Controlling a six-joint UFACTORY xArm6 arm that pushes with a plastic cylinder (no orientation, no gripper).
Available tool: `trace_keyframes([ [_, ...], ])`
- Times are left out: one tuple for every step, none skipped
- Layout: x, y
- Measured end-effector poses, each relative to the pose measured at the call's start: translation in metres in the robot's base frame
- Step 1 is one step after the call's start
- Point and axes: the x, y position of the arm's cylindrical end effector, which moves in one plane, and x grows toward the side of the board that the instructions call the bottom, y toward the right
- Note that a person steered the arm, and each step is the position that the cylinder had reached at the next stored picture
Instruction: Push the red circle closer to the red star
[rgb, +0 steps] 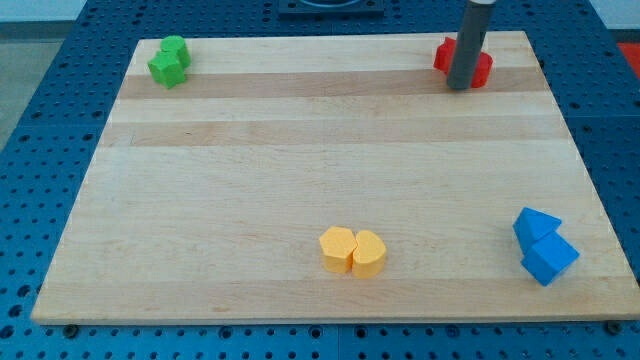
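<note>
Two red blocks sit at the view's top right, partly hidden by my rod. One red block (444, 54) shows to the left of the rod, the other (482, 68) to its right. I cannot tell which is the circle and which the star. They look close together or touching behind the rod. My tip (460, 88) rests on the board just below the red blocks, between them.
Two green blocks (169, 61) touch at the top left. Two yellow blocks (352, 250) touch at the bottom centre. A blue triangle (536, 225) and a blue cube (550, 258) touch at the bottom right. The wooden board (320, 150) ends close behind the red blocks.
</note>
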Motion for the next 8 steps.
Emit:
trace_keyframes([
  [0.0,0.015],
  [0.0,0.032],
  [0.0,0.034],
  [0.002,0.019],
  [0.002,-0.013],
  [-0.002,-0.039],
  [-0.029,-0.042],
  [-0.057,-0.042],
])
